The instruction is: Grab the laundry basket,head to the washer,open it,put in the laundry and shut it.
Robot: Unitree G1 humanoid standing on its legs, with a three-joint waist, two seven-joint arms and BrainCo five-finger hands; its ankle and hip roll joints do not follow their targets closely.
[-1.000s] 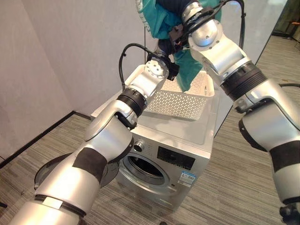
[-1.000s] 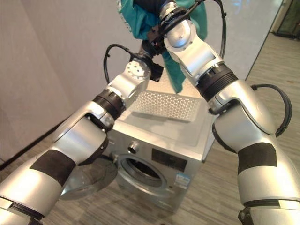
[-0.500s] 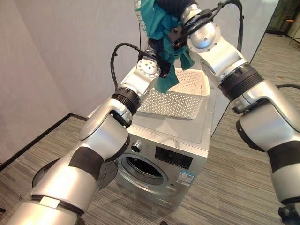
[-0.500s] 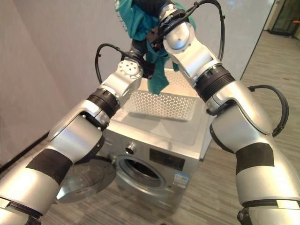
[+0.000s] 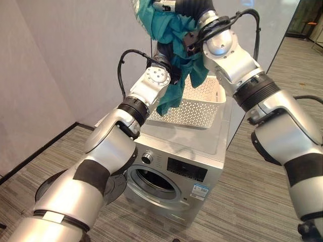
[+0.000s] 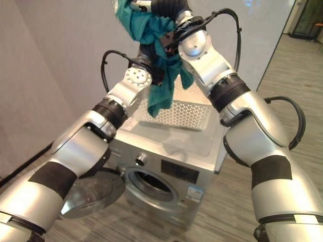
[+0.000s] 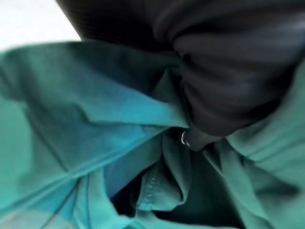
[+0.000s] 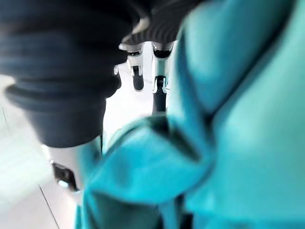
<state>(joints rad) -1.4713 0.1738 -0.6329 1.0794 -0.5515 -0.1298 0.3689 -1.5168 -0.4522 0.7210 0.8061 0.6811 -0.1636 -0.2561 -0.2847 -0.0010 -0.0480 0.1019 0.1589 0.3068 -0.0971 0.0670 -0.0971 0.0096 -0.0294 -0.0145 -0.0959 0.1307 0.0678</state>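
A teal garment [image 5: 174,30] hangs bunched from my right hand [image 5: 181,6], which is raised high above the washer and opening. The garment's loose end dangles past the left front edge of the white perforated laundry basket [image 5: 202,108]. The basket stands on top of the silver front-loading washer [image 5: 176,161]. My left hand [image 5: 162,50] is shut on the hanging cloth just below the right hand, buried in its folds. Teal fabric [image 7: 71,119] lies close against that hand in the left wrist view. The washer's round door [image 6: 93,189] stands swung open at the lower left, and the drum opening [image 5: 154,181] is exposed.
A pale wall runs behind and to the left of the washer. Striped grey carpet [image 5: 242,201] covers the floor around it. A dark doorway [image 5: 308,20] shows at the far right.
My left hand has closed on the teal garment. Its tail now hangs over the basket's front left edge instead of over its middle.
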